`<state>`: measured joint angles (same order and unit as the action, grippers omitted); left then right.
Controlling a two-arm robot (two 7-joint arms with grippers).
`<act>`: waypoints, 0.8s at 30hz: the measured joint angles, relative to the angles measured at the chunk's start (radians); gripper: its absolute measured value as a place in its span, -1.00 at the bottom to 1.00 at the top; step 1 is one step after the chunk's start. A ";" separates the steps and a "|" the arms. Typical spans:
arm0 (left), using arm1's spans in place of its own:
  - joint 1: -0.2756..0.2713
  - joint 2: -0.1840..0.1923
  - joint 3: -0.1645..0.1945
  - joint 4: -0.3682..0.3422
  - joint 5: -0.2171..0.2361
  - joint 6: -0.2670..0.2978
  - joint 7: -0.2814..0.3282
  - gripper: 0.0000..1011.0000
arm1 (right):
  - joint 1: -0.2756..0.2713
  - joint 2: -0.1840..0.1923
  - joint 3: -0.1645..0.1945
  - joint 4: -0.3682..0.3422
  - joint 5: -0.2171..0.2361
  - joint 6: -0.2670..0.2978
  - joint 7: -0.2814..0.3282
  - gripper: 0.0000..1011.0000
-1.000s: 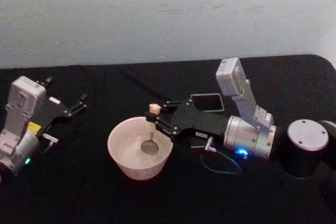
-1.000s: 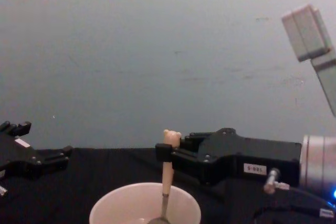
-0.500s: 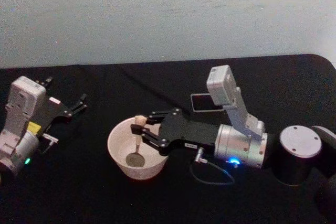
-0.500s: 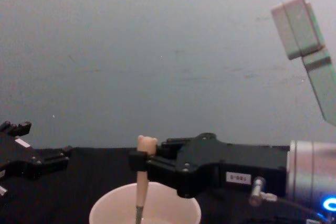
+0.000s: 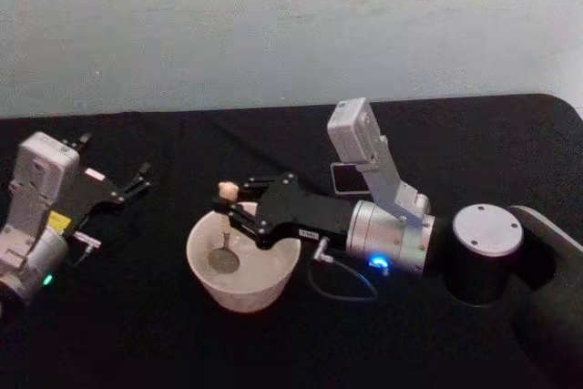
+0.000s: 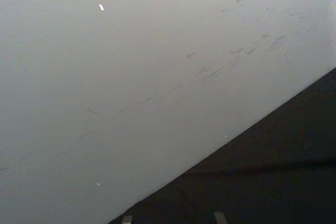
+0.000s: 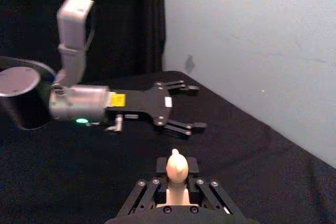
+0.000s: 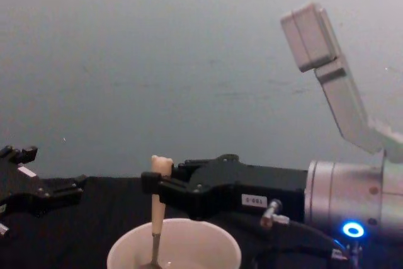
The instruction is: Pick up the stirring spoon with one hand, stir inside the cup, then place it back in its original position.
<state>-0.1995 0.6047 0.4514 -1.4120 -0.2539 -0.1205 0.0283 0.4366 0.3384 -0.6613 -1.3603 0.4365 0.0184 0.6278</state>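
Hidden and cropped parts around the cup

In the head view the holder (image 5: 345, 179), beyond the cup (image 5: 239, 296) and to its right, is partly covered by the right wrist camera (image 5: 351, 129), so its right side cannot be seen. In the chest view the cup's base is cut off by the lower edge, and the spoon's (image 8: 157, 209) bowl is mostly cut off there too. Above the cup, the right gripper (image 8: 148, 184) clamps the handle and covers a band of it; in the right wrist view the spoon's bowl is hidden. Left of the cup, the left gripper (image 8: 50, 169) is cropped by the chest view's left edge. In the left wrist view two pale tips (image 6: 127, 219) are too small to identify.
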 joint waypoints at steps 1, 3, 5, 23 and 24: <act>0.000 0.000 0.000 0.000 0.000 0.000 0.000 0.98 | 0.004 -0.005 0.001 0.008 -0.001 0.001 -0.003 -0.58; 0.000 0.000 0.000 0.000 0.000 0.000 0.000 0.98 | 0.014 -0.015 0.006 0.026 -0.005 0.001 -0.013 -0.58; 0.000 0.000 0.000 0.000 0.000 0.000 0.000 0.98 | 0.021 -0.022 0.012 0.041 -0.007 0.002 -0.021 -0.58; 0.000 0.000 0.000 0.000 0.000 0.000 0.000 0.98 | -0.013 0.048 0.069 -0.015 0.002 0.012 -0.019 -0.58; 0.000 0.000 0.000 0.000 0.000 0.000 0.000 0.98 | -0.020 0.058 0.071 -0.027 0.005 0.012 -0.013 -0.58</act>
<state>-0.1995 0.6047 0.4514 -1.4120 -0.2539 -0.1205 0.0283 0.4163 0.3966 -0.5904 -1.3871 0.4413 0.0306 0.6151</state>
